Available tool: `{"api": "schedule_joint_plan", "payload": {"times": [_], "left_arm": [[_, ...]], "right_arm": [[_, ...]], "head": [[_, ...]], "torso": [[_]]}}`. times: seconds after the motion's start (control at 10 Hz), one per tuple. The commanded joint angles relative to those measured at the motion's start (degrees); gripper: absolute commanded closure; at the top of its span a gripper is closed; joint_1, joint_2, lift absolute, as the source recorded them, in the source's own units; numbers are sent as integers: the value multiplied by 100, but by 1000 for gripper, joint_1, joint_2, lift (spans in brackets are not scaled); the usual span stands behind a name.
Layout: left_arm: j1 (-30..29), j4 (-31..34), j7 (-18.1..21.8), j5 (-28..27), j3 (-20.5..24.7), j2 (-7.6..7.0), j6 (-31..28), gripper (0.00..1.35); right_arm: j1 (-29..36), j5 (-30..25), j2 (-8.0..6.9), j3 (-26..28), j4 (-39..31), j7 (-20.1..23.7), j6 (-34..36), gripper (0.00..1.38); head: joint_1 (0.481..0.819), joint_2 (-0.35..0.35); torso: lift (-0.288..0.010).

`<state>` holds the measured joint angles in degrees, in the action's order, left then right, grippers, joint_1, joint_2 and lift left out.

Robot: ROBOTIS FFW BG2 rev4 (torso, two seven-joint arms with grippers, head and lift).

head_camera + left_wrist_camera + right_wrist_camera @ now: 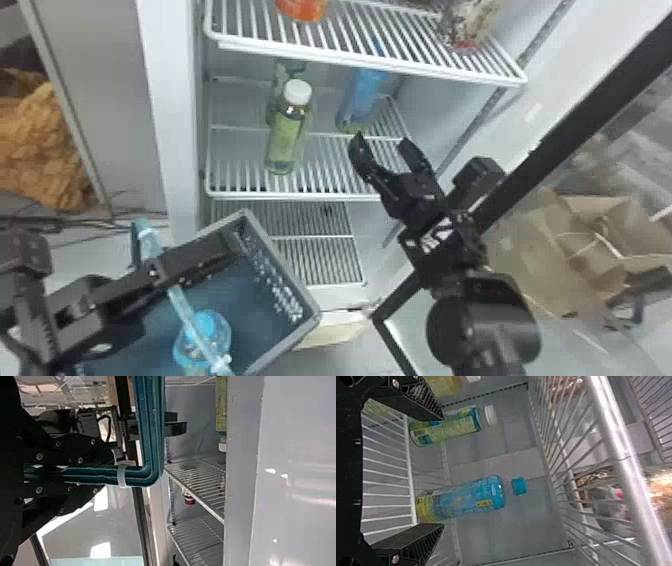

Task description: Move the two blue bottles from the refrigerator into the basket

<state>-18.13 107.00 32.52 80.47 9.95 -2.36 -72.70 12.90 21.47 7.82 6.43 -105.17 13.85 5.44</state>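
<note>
Head view: gripping the ridged blue basket handle (181, 305) with the left end effector (200, 257), holding the right end effector (381, 142) wide.
Shows one upright blue bottle (364, 92) on the refrigerator's white wire middle shelf (320, 175), just beyond the fingertips of the right end effector; has the other, blue-topped bottle (204, 332) inside the rigid grey basket (283, 264), beneath the handle. Reveals glossy, cylindrical plastic and a blue cap in the right wrist view. Includes a slender green bottle (286, 135) with a round white cap, standing beside the blue one on the shelf's thin parallel rods, and an orange item (302, 7) on the upper shelf (350, 52). Takes in crumpled tan material (40, 145) past the refrigerator's left side, and creased brown cardboard (595, 225) beyond the black-framed door (595, 110) at right.
</note>
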Motion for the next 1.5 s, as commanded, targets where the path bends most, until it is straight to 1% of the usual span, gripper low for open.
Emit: {"api": "schedule_joint_plan", "payload": {"times": [0.0, 0.1, 0.3, 0.5, 0.8, 1.0, 1.4], "left_arm": [[-14, -6, 0, 19, -1, -2, 0, 1188], [-28, 8, 0, 19, -1, -10, 0, 1188], [-14, -6, 0, 19, -24, -10, 0, 1188], [0, -6, -8, 19, -46, -28, 0, 1188], [14, -6, -26, 19, -69, -45, 0, 1188], [14, -6, -8, 19, -69, -54, 0, 1188], [84, -6, -26, 19, -81, -72, 0, 1188]], "right_arm": [[-292, -45, 1, -141, 371, -154, -53, 102], [-377, -57, -17, -209, 413, -365, -53, 102], [-855, -194, -43, -221, 976, -444, -165, 101], [-1178, -205, -52, -243, 1355, -594, -221, 99], [-1656, -331, -61, -289, 1946, -699, -221, 94], [-2008, -399, -35, -312, 2326, -734, -221, 94], [-2655, -514, 44, -563, 3029, -787, -221, 94]], "head": [[695, -309], [695, -304], [695, -300], [695, -303], [695, -304], [695, -305], [695, -295]], "torso": [[-216], [-216], [-216], [-216], [-216], [-216], [-216]]}}
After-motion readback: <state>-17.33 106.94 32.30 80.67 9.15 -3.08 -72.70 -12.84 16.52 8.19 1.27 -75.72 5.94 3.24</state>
